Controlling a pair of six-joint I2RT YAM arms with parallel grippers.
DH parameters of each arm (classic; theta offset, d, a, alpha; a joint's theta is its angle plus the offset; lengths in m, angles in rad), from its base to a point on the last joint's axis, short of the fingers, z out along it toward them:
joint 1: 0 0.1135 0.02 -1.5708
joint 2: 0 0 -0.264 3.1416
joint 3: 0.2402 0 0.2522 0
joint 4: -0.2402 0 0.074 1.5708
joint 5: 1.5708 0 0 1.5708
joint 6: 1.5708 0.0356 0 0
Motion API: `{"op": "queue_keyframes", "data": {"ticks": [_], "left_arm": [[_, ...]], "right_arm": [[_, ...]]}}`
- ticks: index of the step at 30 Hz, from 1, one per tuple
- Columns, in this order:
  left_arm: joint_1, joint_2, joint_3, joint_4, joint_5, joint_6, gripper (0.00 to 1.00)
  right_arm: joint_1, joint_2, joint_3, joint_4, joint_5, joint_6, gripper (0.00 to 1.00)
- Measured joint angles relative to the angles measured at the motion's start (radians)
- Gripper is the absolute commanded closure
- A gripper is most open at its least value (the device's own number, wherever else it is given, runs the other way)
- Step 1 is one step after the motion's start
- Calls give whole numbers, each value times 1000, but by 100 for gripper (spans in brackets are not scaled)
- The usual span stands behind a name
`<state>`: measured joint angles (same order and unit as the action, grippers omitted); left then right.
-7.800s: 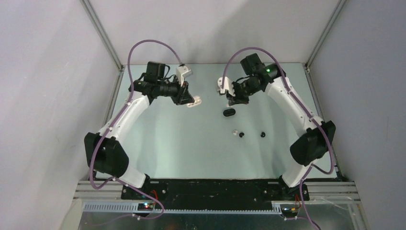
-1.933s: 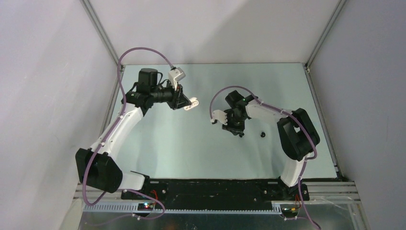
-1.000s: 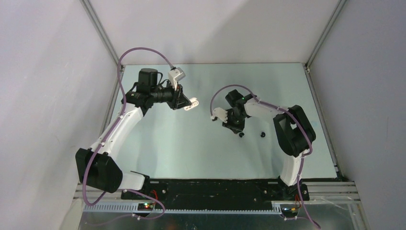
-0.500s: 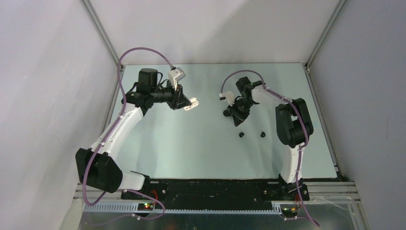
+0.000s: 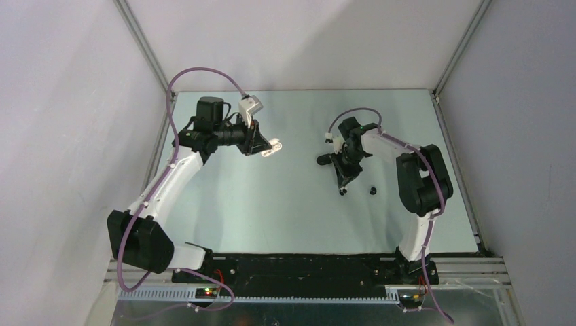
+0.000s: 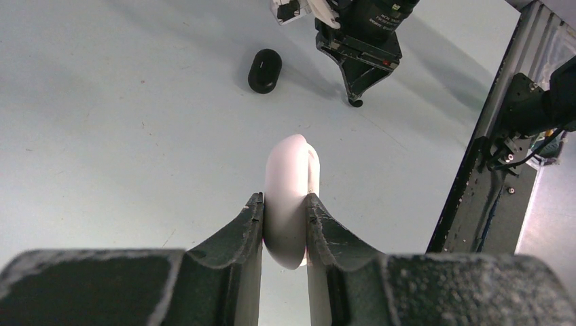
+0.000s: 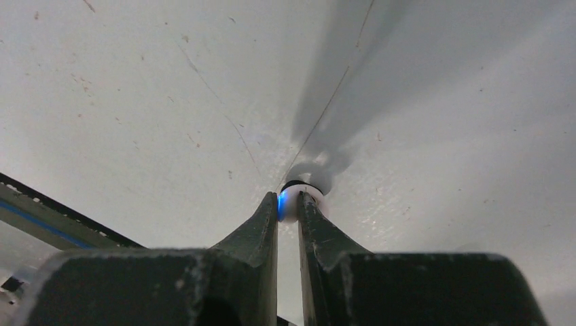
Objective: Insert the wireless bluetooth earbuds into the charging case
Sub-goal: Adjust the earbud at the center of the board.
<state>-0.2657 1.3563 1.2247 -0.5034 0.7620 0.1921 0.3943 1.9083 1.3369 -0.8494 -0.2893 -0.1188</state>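
White and glossy, one tiny rounded earbud (image 7: 297,202) is pinched between the tips of the right gripper (image 5: 342,183). The gripper's dark, grainy fingers are drawn in to a narrow slit around it, and a small blue light glows on the earbud's side. It is held low over the table (image 5: 272,210) (whether it touches, I cannot tell). Two black earbuds lie on the surface, both small matte dots: one (image 5: 343,193) right at the gripper's tip, the other (image 5: 372,190) a little apart to the right. There are two cases. The black case (image 5: 325,159), a smooth pill shape, lies flat just beyond the right gripper. The white case (image 6: 291,193), equally rounded with a fine seam along its edge, stands edge-on, clamped between the fingers of the left gripper (image 6: 284,210), well apart from the rest. The table is pale, faintly scuffed and speckled.
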Motion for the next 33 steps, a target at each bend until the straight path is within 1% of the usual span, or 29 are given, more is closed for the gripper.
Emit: {"op": "queue_keyframes", "data": {"ticks": [8,13,15,21,23,27,33], "left_arm": [[0,2,0,0,0,-9,100],[0,14,0,0,0,-11,100],[1,21,0,0,0,-12,100],[1,37,0,-1,0,-25,100],[1,38,0,-1,0,-28,100],[1,39,2,0,0,-35,100],[1,50,4,0,0,-35,100]], "right_arm": [[-27,11,10,2,-44,16,83],[-101,84,56,4,-64,-26,82],[-130,111,84,-16,-96,-40,82],[-176,163,162,-52,-137,-102,78],[-182,173,186,-48,-133,-121,77],[-203,206,230,-10,-76,-166,77],[-233,232,287,-5,-21,-208,76]]}}
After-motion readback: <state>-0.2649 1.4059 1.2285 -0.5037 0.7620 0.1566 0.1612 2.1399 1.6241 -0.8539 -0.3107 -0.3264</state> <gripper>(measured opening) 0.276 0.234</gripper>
